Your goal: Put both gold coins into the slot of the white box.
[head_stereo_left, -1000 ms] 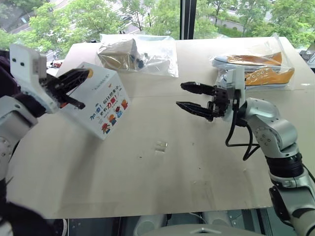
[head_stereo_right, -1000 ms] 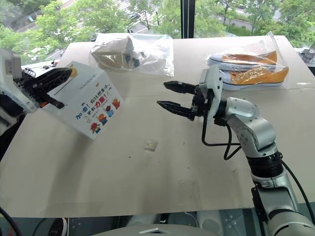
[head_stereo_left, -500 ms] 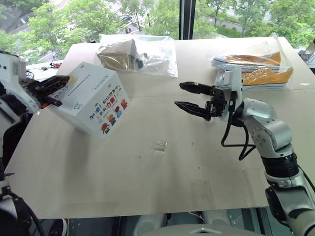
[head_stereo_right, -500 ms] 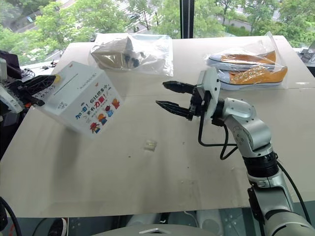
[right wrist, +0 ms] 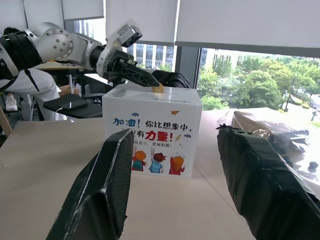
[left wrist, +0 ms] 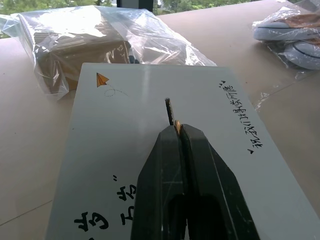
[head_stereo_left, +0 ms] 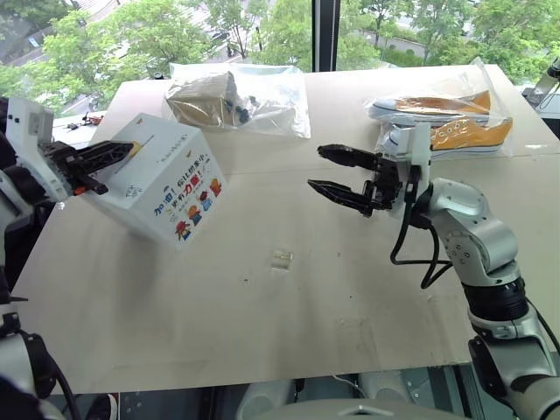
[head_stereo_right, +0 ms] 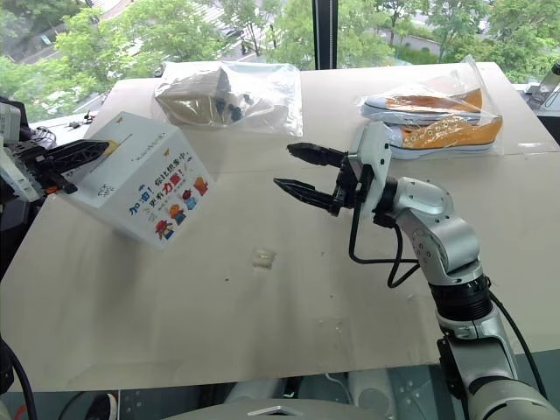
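In the head view, the white box (head_stereo_left: 162,188), a matte cardboard cube with cartoon print, sits tilted at middle left. The left gripper (head_stereo_left: 118,152) lies over its top; the right gripper (head_stereo_left: 325,171), centre frame, gapes wide and empty. A crinkled clear bag (head_stereo_left: 241,96) at the top holds a brown box.

In the left wrist view, black fingers (left wrist: 197,165) pinch a gold coin (left wrist: 177,127) edge-on at the thin dark slot (left wrist: 169,110).

In the right wrist view, the box stands centre.

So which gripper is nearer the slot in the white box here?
Left. The left gripper has its shut fingers right at the slot on the white box, pinching a gold coin. The right gripper hangs open well off to the box's side.
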Motion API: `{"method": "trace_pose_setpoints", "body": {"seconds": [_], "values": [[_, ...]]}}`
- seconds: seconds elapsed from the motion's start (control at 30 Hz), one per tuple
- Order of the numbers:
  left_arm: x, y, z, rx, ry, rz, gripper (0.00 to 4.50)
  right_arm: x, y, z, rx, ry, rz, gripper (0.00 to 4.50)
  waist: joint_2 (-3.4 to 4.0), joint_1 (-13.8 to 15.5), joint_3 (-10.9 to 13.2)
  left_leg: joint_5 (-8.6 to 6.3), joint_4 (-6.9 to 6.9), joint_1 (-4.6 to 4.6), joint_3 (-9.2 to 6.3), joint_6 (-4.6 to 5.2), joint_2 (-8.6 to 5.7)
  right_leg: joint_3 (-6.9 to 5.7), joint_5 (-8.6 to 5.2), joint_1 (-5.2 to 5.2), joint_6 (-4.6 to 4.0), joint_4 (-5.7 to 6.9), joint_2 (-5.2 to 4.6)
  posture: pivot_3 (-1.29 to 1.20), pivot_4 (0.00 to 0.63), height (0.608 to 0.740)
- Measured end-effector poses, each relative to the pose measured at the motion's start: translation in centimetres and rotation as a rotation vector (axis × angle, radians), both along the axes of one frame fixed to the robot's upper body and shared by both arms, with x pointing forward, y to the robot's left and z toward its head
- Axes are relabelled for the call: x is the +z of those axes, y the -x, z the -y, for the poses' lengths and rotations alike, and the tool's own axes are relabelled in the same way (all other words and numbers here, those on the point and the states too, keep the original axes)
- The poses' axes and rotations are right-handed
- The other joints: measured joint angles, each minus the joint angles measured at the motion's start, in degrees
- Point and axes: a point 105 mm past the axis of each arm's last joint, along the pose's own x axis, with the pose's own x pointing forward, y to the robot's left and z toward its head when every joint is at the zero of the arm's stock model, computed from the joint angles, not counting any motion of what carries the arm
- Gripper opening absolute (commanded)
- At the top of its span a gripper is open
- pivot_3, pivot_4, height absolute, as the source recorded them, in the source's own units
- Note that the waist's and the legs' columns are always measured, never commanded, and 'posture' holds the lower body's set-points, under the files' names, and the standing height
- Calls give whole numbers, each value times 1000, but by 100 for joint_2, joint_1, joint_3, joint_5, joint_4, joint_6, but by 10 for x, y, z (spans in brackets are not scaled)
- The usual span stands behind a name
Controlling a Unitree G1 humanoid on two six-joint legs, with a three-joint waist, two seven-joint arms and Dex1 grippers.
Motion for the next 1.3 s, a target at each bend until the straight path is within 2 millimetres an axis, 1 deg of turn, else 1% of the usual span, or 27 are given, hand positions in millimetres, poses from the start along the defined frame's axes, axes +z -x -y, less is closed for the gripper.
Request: {"method": "trace_pose_setpoints", "body": {"seconds": [0.17,0.2,0.23,0.3,0.33,0.4,0.43,0.5,0.6,0.7,0.73,0.77,0.8,0.87,0.93,0.97,1.0,1.07,1.1,1.13,1.23,1.3], "values": [[-2,0,-1,1,-29,-3,0,-1,0,0,-4,-1,-2,2833,1,2,-1,0,1,2,0,0,0,0,0,0,0,5,0,0,150,736],[-2,0,-1,3,-36,-4,264,-1,0,0,-4,-1,-4,2869,1,2,-1,0,1,4,1,-1,0,1,0,0,0,8,0,0,150,736],[-3,-1,-1,7,-46,-8,552,-1,0,0,-5,-1,-6,2886,1,1,-1,0,1,5,1,-1,0,2,0,0,0,11,0,0,150,736],[-6,0,0,4,-63,-23,1342,-2,0,1,-6,-1,-7,2886,1,3,-1,1,5,6,4,-1,0,6,0,-4,0,24,1,0,150,736],[-7,0,1,5,-78,-22,1949,-2,0,1,-6,-1,-7,2886,2,3,-1,1,5,7,6,-2,0,8,0,-4,0,28,0,0,150,736],[-7,-1,1,17,-102,-15,2779,-2,0,1,-6,0,-7,2886,2,3,-1,4,6,10,6,-6,0,10,0,-4,0,34,1,0,150,736],[-7,-2,1,27,-112,-9,3279,-2,0,1,-5,0,-8,2886,1,3,-1,5,6,11,6,-8,0,10,0,-4,0,36,1,0,150,736],[-7,-3,-1,52,-120,3,4139,-2,0,0,-4,2,-10,2886,1,3,-1,6,7,11,6,-9,0,10,0,-4,0,38,1,0,150,736],[-5,0,0,52,-118,27,4139,-5,1,-2,6,16,-20,2886,1,2,-1,5,7,8,6,-9,0,10,0,-5,0,33,1,0,150,736],[-2,6,16,-28,-55,69,4139,-16,4,-7,34,51,-46,2886,-6,5,-2,5,9,-7,1,-9,0,6,0,-12,0,28,0,0,150,736],[4,15,32,-104,-34,98,4139,-27,7,-12,58,92,-64,2886,-16,2,-3,5,10,-14,0,-9,1,6,0,-19,0,26,0,0,150,736],[7,19,40,-145,-32,109,4139,-33,8,-14,67,114,-75,2886,-25,-2,-3,5,11,-16,0,-9,1,10,0,-21,0,27,-2,0,150,736],[10,29,51,-202,-43,118,4139,-42,9,-18,85,148,-90,2886,-26,-17,-3,5,10,-17,3,-9,1,10,0,-24,0,24,-1,0,150,736],[5,50,74,-321,-82,93,4139,-57,8,-22,92,185,-115,2886,-25,-55,-3,5,6,-11,15,-8,0,18,0,-27,0,28,-5,0,150,736],[-10,73,98,-433,-109,19,4139,-73,2,-26,79,221,-118,2886,-26,-97,-3,5,1,-5,19,-9,2,24,0,-28,-1,30,-2,0,150,736],[-22,89,115,-512,-125,-39,4139,-89,-3,-30,67,247,-132,2886,-25,-96,-3,5,1,-7,15,-9,3,29,0,-30,-2,35,-1,0,150,736],[-24,90,116,-517,-127,-46,4139,-90,-3,-30,66,249,-134,2886,-25,-89,-3,6,1,-3,15,-10,8,32,1,-29,-4,36,3,0,150,736],[-46,107,125,-548,-189,-134,4139,-105,-2,-36,79,283,-127,2886,-23,-97,-3,6,-7,8,30,-12,12,38,4,-28,-9,39,9,0,150,736],[-58,113,127,-553,-207,-175,4139,-111,-3,-38,83,290,-131,2886,-20,-91,-1,6,-9,11,35,-11,13,45,4,-28,-9,40,10,0,150,736],[-67,115,129,-545,-218,-196,4139,-118,-2,-40,90,304,-135,2886,-21,-63,-1,6,-7,7,33,-12,14,48,6,-28,-13,38,12,0,150,736],[-80,116,127,-493,-257,-220,4139,-125,-2,-46,109,311,-130,2886,-23,0,-3,7,-6,11,40,-13,19,46,11,-27,-20,34,19,0,150,736],[-93,121,128,-494,-284,-265,4139,-130,2,-52,140,325,-125,2886,-23,17,-2,6,-6,10,44,-13,20,47,11,-28,-20,34,20,0,150,736]]}}
